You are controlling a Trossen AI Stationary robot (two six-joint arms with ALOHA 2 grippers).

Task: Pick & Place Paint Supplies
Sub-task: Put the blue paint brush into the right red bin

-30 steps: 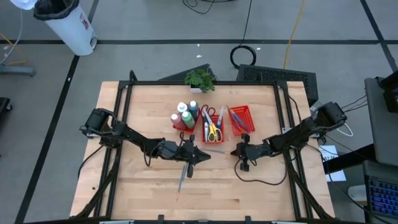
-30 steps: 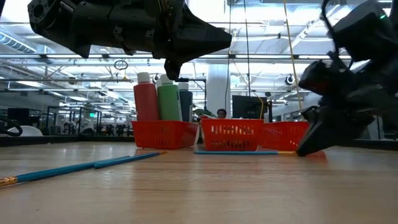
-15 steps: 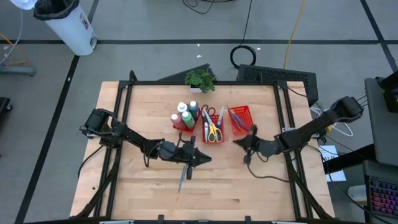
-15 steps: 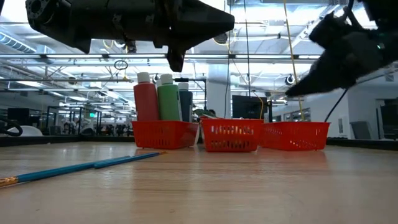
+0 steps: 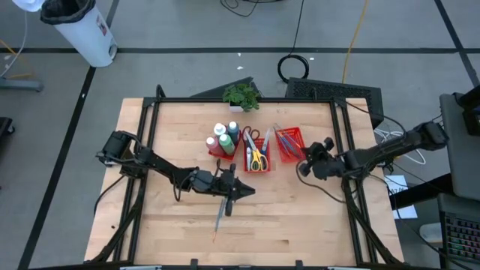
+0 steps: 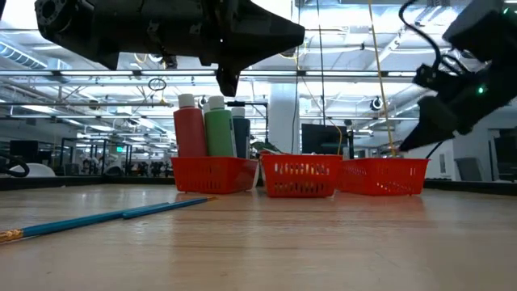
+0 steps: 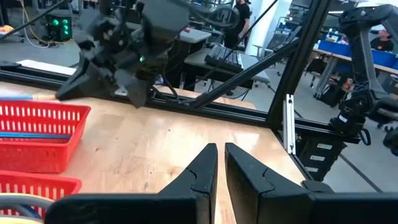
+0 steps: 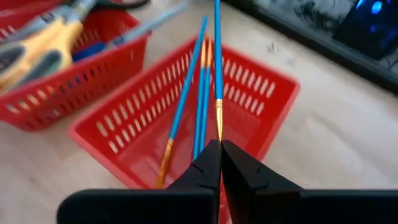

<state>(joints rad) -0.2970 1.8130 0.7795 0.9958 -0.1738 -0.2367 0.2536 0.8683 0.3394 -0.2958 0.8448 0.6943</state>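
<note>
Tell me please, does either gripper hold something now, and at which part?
The right gripper is shut on a blue brush, near its ferrule, over the red tray. The left gripper holds nothing.

Low view: one loose brush (image 6: pixel 105 216) runs off the left edge; three bottles (image 6: pixel 206 133) hide a 4th behind.

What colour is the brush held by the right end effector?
Blue, with an orange section; the brush shows best in the right wrist view.

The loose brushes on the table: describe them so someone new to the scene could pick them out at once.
On the wooden table, look in front of the three red trays, just under the left tool. Two blue brushes lie side by side on bare wood; every other brush is inside a tray or in the right gripper.
</note>
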